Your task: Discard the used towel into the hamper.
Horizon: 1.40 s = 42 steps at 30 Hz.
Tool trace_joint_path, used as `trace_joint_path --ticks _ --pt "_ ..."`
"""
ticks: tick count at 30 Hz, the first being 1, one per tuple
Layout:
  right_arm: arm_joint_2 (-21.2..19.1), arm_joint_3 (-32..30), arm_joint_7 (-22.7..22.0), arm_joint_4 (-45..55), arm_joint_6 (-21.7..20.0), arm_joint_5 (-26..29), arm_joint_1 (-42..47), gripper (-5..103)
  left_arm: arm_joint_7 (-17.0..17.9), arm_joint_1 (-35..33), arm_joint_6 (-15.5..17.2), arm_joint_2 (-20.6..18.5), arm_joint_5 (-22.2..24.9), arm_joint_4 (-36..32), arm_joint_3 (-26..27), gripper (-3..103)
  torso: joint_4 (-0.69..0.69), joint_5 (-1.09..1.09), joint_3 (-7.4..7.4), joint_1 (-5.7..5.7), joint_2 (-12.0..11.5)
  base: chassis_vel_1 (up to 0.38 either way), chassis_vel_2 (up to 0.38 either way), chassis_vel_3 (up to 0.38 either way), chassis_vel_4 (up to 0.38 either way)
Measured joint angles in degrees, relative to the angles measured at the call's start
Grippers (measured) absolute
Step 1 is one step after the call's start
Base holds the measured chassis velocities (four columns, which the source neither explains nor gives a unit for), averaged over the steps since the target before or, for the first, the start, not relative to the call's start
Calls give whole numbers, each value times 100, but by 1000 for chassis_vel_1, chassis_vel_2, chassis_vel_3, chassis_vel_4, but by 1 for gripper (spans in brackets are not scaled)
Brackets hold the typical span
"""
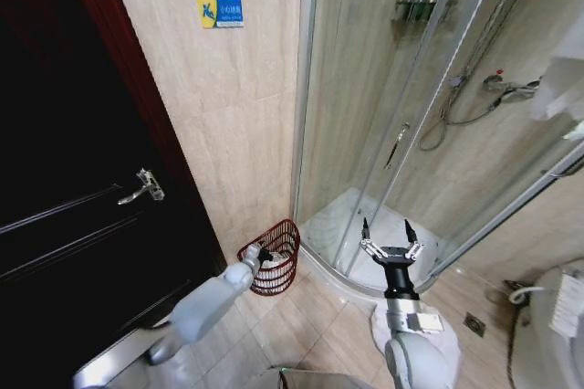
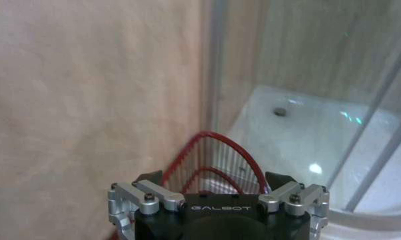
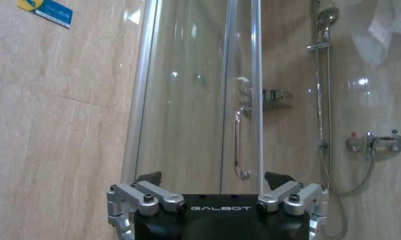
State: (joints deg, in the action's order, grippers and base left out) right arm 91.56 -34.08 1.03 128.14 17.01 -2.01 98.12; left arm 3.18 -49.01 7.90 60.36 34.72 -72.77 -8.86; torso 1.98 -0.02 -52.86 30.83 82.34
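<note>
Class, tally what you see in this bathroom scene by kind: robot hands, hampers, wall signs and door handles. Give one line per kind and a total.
Robot hands: 2, the left hand at the hamper's rim and the right hand, open, before the shower.
Hampers: 1, the hamper.
Wall signs: 1, the blue sign.
Door handles: 2, the dark door's handle and the shower door's handle.
Total: 6

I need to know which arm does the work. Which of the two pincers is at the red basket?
The left pincer: it is at the hamper rim, by the beige wall. The right pincer is held open apart from it, before the shower enclosure.
</note>
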Motion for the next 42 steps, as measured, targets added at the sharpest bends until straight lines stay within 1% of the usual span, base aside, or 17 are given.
trace_joint_path --ticks 1,2,7,12,15,16,20,21,23,24,25,26,28,31,33,38,42 --pt "-12 -13 -2 80 -25 -1 63 100 0 -266 98 -141 -19 -374 283 100 0 0 0 0 0 0 0 0 0" --pt "-12 -13 -2 80 -25 -1 63 100 0 -266 98 -141 -19 -374 283 100 0 0 0 0 0 0 0 0 0" --pt "-60 -35 -54 394 -108 64 270 100 28 -1283 442 -591 -81 -1677 1219 100 1 0 0 0 0 0 0 0 0" --pt "-56 -41 -68 540 -132 55 358 100 122 -1854 583 -651 -6 -2356 1709 100 1 2 0 0 -1 0 0 0 0" --pt "-45 -45 -125 676 -178 75 396 100 132 -2384 612 -501 -203 -2942 2235 100 1 2 0 -1 -1 0 0 0 0" --pt "-45 -45 -125 676 -178 75 396 100 132 -2384 612 -501 -203 -2942 2235 100 1 2 0 -1 -1 0 0 0 0" --pt "-85 -72 -157 820 -254 224 422 100 -31 -2779 595 -8 -546 -3247 2874 100 0 3 0 0 -1 0 0 0 0" --pt "-85 -72 -157 820 -254 224 422 100 -31 -2779 595 -8 -546 -3247 2874 100 0 3 0 0 -1 0 0 0 0" --pt "-79 -75 -149 857 -269 288 428 100 -182 -2947 474 318 -769 -3413 3174 100 1 1 -1 0 -1 0 0 0 0" --pt "-79 -75 -149 857 -269 288 428 100 -182 -2947 474 318 -769 -3413 3174 100 1 1 -1 0 -1 0 0 0 0" --pt "-68 -74 -139 865 -274 313 429 100 -287 -3099 462 567 -902 -3631 3401 100 0 2 -1 0 -1 0 0 0 0" --pt "-35 -65 -76 862 -275 390 425 100 -769 -3441 328 987 -1349 -3962 3979 100 0 2 -1 0 -1 0 0 0 0" --pt "6 -23 -36 828 -284 421 424 100 -1031 -3676 226 1193 -1640 -4155 4346 100 1 3 -1 0 -1 0 0 0 0" --pt "35 11 11 801 -287 422 423 100 -1075 -3829 148 1366 -1737 -4353 4583 100 1 3 0 0 -1 0 0 0 0" --pt "19 23 47 771 -291 463 399 100 -972 -3999 134 1542 -1686 -4649 4650 100 0 2 -1 0 -1 0 0 0 0" --pt "-157 -101 40 764 -422 747 251 100 -898 -4364 84 1763 -1669 -5141 4560 100 1 2 -1 0 0 0 0 0 0" --pt "-192 -127 22 795 -410 788 231 100 -843 -4607 8 1911 -1865 -5519 4541 100 1 3 -1 0 -1 0 0 0 0"
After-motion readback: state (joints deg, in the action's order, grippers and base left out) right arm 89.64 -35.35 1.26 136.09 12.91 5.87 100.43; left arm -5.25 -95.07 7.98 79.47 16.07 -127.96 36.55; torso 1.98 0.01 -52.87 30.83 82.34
